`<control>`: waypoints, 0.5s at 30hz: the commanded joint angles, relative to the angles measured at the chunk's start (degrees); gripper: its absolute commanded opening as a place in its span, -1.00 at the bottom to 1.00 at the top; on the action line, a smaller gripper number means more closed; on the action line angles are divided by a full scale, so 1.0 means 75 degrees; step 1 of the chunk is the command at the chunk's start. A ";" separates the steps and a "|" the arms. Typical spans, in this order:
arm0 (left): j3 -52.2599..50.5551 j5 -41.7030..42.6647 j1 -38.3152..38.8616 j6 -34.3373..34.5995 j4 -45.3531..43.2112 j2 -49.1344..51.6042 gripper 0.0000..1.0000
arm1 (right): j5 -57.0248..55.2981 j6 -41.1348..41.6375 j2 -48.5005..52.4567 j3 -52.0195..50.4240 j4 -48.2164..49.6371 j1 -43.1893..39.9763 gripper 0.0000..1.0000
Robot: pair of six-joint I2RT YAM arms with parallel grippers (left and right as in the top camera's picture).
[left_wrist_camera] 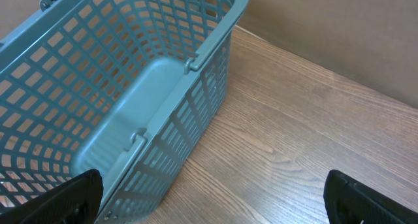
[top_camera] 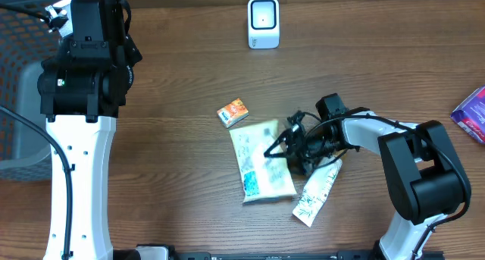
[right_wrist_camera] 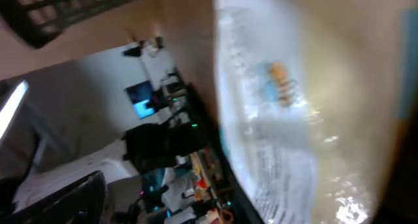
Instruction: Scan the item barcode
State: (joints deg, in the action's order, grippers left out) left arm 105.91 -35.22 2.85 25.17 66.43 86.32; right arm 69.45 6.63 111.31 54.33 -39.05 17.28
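Obs., largest to smallest:

- Wooden table (top_camera: 174,176): the items lie loose around its centre, within the right arm's reach.
- Blue-grey mesh basket (left_wrist_camera: 130,87): at the table's far left edge, nothing visible inside. Probably the drop-off for scanned goods.
- Left gripper (left_wrist_camera: 212,201): hangs above the basket's rim, fingers spread wide, holding nothing. It is parked well clear of the work.
- Right gripper (top_camera: 282,148): reaches in low over the right edge of the white-and-green packet (top_camera: 258,165). The wrist is rolled onto its side, judging by the tilted room in the wrist view. Its fingers look spread apart, with the packet's printed face filling the blurred view between them. I cannot tell whether they touch it.
- White-and-green packet: likely the item to scan. It lies flat at table centre, well apart from the scanner.
- Barcode scanner (top_camera: 263,23): stands upright at the far edge, window facing up.
- White printed tube (top_camera: 314,193): just beside the packet, under the right arm.
- Purple pack (top_camera: 471,112): at the right edge.
- Orange box (top_camera: 233,112): just beside the packet's top corner.

Judgement: the pick-up is not yet secured and no barcode faces the scanner.
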 commanded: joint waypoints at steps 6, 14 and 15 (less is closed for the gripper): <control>0.0079 -0.0102 -0.0035 0.0047 0.0000 0.0032 1.00 | -0.3544 0.1582 -0.0020 -0.0003 -0.0326 0.0079 1.00; 0.0079 -0.0099 -0.0032 0.0050 -0.0003 0.0032 1.00 | -0.4173 0.3010 -0.0015 -0.0519 0.1274 0.1043 1.00; 0.0079 -0.0099 -0.0032 0.0047 0.0000 0.0032 0.99 | -0.4135 0.3005 -0.0015 -0.0522 0.1349 0.1221 1.00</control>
State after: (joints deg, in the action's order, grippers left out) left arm 105.91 -35.22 2.85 25.17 66.43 86.32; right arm 52.88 26.59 108.05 53.43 -30.79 22.59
